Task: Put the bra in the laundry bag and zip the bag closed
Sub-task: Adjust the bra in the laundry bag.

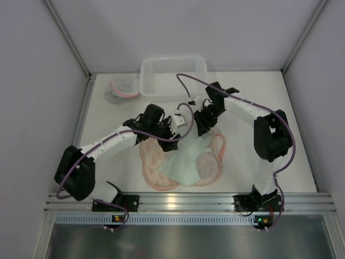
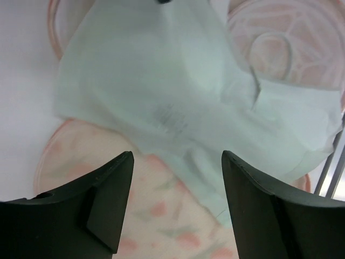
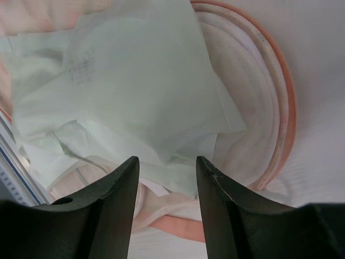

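Left gripper (image 2: 177, 162) (jaws apart) hangs above bra (image 2: 161, 97).

The bra (image 1: 184, 164) is matt cloth, the laundry bag (image 1: 151, 174) mesh, the basket (image 1: 172, 67) plastic.

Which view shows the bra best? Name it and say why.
Top external: nearly all of the bra shows, lying across the pink bag. The left wrist view crops it close up; the right wrist view likewise shows only part.
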`<act>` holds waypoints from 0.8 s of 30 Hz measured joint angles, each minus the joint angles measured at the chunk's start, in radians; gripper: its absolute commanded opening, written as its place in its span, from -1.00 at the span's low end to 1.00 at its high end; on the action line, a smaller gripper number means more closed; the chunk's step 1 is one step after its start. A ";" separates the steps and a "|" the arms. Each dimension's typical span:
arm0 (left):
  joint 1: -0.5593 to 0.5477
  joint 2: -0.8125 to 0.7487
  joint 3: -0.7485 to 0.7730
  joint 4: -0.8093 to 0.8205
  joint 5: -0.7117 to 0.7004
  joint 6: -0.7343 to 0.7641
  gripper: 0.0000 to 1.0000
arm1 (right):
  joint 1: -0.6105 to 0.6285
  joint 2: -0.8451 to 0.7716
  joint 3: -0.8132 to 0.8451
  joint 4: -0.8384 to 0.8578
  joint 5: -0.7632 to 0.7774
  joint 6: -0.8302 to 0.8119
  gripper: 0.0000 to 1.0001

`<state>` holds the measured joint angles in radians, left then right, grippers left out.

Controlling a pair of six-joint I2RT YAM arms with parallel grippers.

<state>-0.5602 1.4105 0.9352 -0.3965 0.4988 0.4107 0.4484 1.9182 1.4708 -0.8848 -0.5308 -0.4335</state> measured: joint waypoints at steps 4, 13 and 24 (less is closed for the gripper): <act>-0.115 0.090 0.070 0.006 -0.027 -0.035 0.45 | -0.041 -0.003 0.036 -0.001 -0.030 0.048 -0.06; -0.197 0.284 0.113 0.013 -0.152 -0.089 0.11 | -0.163 -0.065 0.041 -0.022 -0.057 0.098 -0.06; -0.214 0.214 0.113 0.006 -0.165 -0.094 -1.00 | -0.209 -0.123 0.006 -0.027 -0.057 0.106 -0.07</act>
<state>-0.7738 1.6245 1.0485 -0.3904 0.3340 0.3164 0.2394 1.7954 1.4773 -0.9123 -0.5877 -0.3279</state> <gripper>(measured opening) 0.012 0.466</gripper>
